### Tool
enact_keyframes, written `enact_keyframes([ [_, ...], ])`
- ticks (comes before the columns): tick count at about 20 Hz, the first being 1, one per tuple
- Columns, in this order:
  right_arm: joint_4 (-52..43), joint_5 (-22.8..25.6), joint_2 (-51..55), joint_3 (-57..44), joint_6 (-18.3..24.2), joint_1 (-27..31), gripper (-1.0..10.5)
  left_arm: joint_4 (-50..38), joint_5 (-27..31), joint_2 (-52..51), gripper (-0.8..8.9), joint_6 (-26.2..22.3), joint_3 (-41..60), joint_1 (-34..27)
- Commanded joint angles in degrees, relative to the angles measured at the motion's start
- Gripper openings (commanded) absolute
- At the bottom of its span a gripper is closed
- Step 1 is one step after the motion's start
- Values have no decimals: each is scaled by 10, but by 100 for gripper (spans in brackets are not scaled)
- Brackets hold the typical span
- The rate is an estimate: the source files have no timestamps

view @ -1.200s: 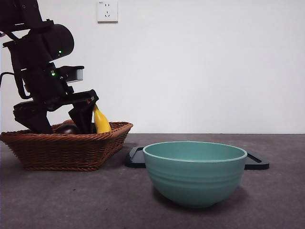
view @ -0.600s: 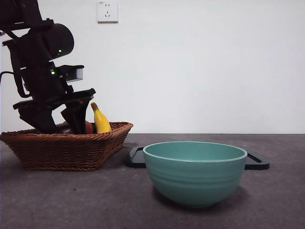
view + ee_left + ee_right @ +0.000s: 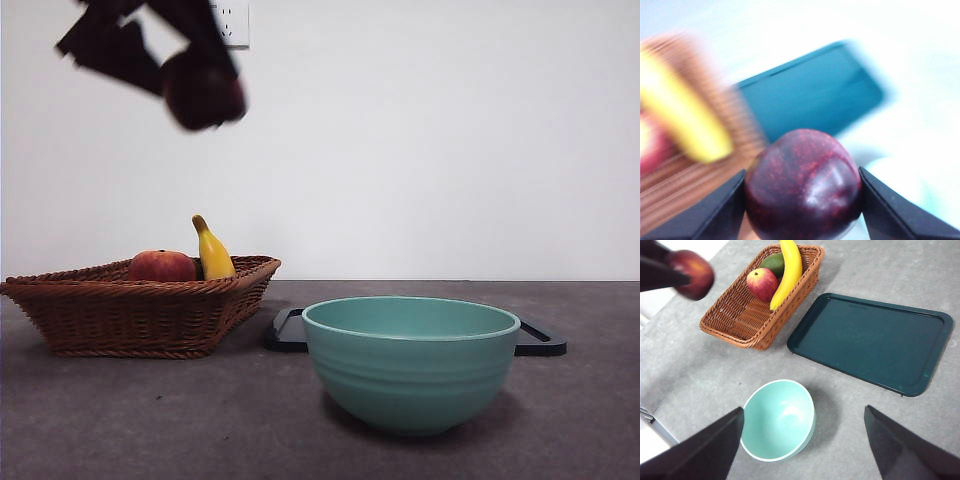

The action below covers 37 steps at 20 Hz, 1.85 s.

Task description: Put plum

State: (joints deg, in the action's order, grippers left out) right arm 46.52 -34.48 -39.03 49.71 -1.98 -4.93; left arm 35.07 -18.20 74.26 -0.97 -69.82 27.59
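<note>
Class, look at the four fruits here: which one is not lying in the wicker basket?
The plum: the left gripper holds it in the air, while the red apple, banana and green fruit lie in the basket.

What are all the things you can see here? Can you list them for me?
Plum: one, dark maroon, held in the air above the basket.
Basket: one, brown wicker, on the table beside the tray.
Banana: one, yellow, in the basket.
Apple: one, red, in the basket.
Green fruit: one, dark green, in the basket behind the apple.
Tray: one, dark green, flat on the table.
Bowl: one, light teal, on the table near the tray.
Wall socket: one, white, on the wall.
Left gripper: black, shut on the plum.
Right gripper: black, open, above the table.
</note>
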Motion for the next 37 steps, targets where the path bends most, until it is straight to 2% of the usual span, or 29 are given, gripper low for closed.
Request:
enact_keyframes([
  [1,-2,2,-3,10,-6,-2,384,1,-4,4,247,0,-12,47],
  [7,-2,5,-3,10,-6,-2,384,-3,-3,62,247,-2,-12,152],
  [14,-2,16,-3,10,-6,-2,384,-13,-3,187,247,-29,-12,213],
  [18,1,16,-3,10,-6,-2,384,-45,9,243,247,-40,-12,229],
  [21,3,15,-3,10,-6,-2,384,-62,33,263,247,-55,-12,235],
  [25,3,15,-3,10,-6,-2,384,-85,37,279,247,-67,-12,237],
  [37,4,15,-2,10,-6,-2,384,-78,37,293,260,-87,-12,240],
])
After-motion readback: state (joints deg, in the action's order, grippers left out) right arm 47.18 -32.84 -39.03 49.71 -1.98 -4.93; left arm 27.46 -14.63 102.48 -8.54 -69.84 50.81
